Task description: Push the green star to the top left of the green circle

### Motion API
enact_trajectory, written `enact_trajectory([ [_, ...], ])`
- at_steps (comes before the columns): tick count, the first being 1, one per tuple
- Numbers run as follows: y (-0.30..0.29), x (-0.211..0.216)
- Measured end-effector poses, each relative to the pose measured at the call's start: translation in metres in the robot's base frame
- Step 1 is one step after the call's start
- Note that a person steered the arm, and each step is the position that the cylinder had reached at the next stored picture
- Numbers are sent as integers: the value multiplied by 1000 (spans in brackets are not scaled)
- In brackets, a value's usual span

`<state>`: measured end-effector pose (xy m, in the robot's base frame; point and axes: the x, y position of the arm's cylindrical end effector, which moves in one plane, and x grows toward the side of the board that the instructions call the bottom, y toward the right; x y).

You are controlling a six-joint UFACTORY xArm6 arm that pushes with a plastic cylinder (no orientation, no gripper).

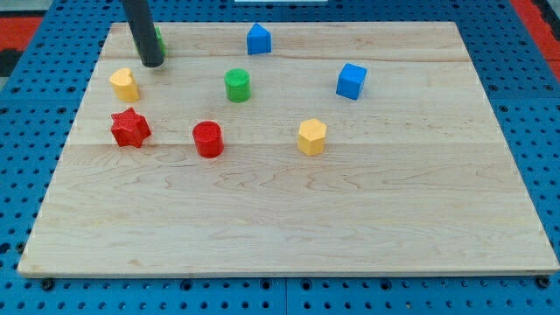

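Note:
The green circle (237, 85) is a short green cylinder on the wooden board (350, 219), above centre-left. The green star (161, 41) is almost wholly hidden behind my rod; only a green sliver shows at the rod's right side near the board's top-left corner. My tip (150, 63) rests on the board directly in front of the green star, touching or nearly touching it, well to the left of and above the green circle.
A yellow block (124, 84) lies just below-left of my tip. A red star (129, 128) and a red cylinder (208, 139) lie lower. A blue block (258, 39) sits at the top, a blue cube (351, 80) at right, a yellow hexagon (311, 136) centre.

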<state>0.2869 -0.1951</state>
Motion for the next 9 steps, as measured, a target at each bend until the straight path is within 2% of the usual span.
enact_trajectory([
  [2, -43, 2],
  [4, -70, -37],
  [8, -35, -40],
  [9, -45, -71],
])
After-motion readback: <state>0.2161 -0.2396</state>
